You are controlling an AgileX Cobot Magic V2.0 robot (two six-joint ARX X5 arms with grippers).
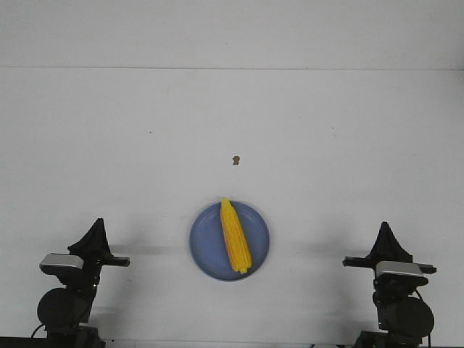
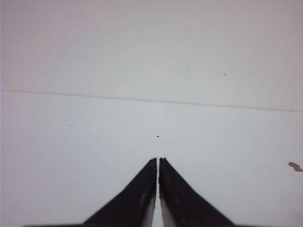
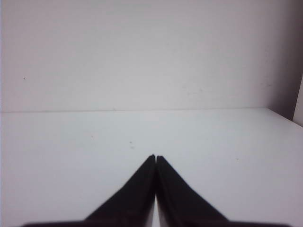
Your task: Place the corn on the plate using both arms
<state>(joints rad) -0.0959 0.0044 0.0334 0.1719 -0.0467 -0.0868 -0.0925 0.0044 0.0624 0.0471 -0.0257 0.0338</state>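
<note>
The yellow-orange corn [image 1: 235, 236] lies on the round periwinkle-blue plate [image 1: 206, 243] at the front middle of the white table, its narrow tip pointing away from me. My left gripper [image 1: 97, 224] is at the front left, well left of the plate, shut and empty. In the left wrist view its black fingers [image 2: 158, 161] are together over bare table. My right gripper [image 1: 384, 227] is at the front right, well right of the plate, shut and empty. In the right wrist view [image 3: 155, 157] its tips meet. Neither wrist view shows the corn or plate.
A small brown speck [image 1: 235, 160] lies on the table beyond the plate; it also shows in the left wrist view [image 2: 295, 166]. The table's back edge meets a white wall [image 1: 232, 32]. The table's right edge shows in the right wrist view [image 3: 284, 117].
</note>
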